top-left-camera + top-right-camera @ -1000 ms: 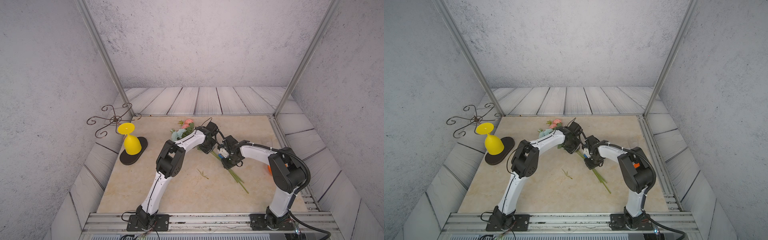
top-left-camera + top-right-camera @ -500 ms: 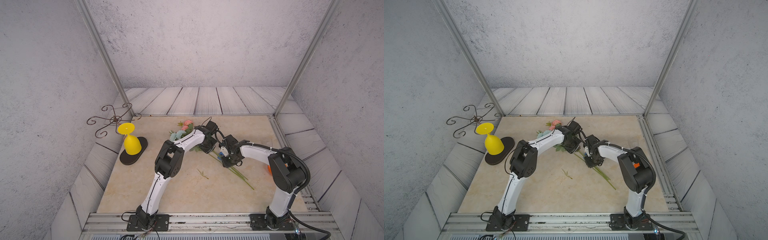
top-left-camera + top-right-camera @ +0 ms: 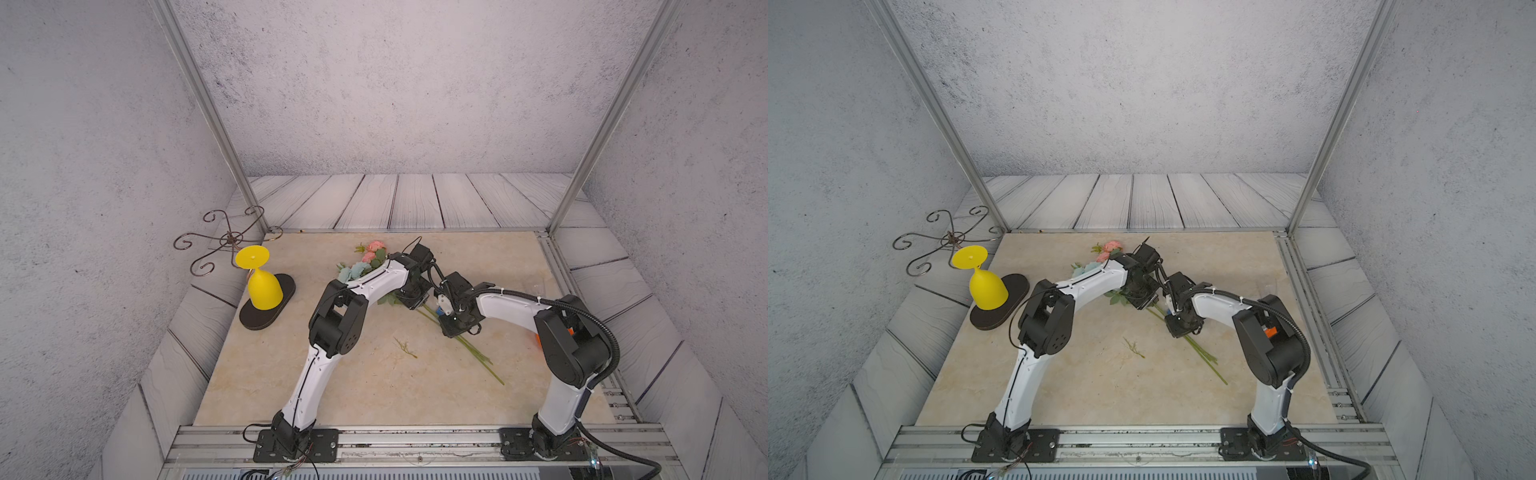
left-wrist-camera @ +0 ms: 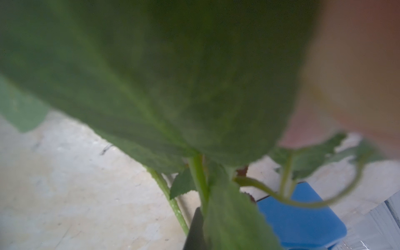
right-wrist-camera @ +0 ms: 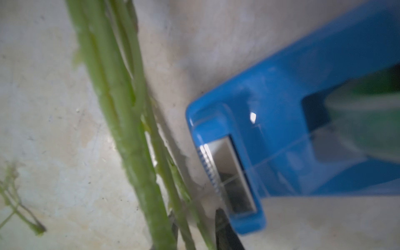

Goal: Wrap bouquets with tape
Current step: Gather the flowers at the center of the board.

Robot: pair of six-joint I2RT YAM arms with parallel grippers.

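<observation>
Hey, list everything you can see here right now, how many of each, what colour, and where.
bouquets: one bunch, pink and pale blue blooms, green stems, mid-table
tape dispenser: one, blue, beside the stems
sprig: one, green, loose near the stems
goblet: one, yellow, inverted on mat
mat: one, dark, left side
metal stand: one, dark, behind goblet
orange object: one, orange, behind right arm
table: one, beige
left hand: one, black, shut on bouquets
right hand: one, black, at stems by dispenser

Shows bouquet stems point(image 5: 129, 134) lying close beside blue tape dispenser point(image 5: 281, 104), serrated cutter point(image 5: 208, 168) facing them; dark fingertip point(image 5: 225, 234) at dispenser's corner; small green sprig point(image 5: 19, 214) well apart.
</observation>
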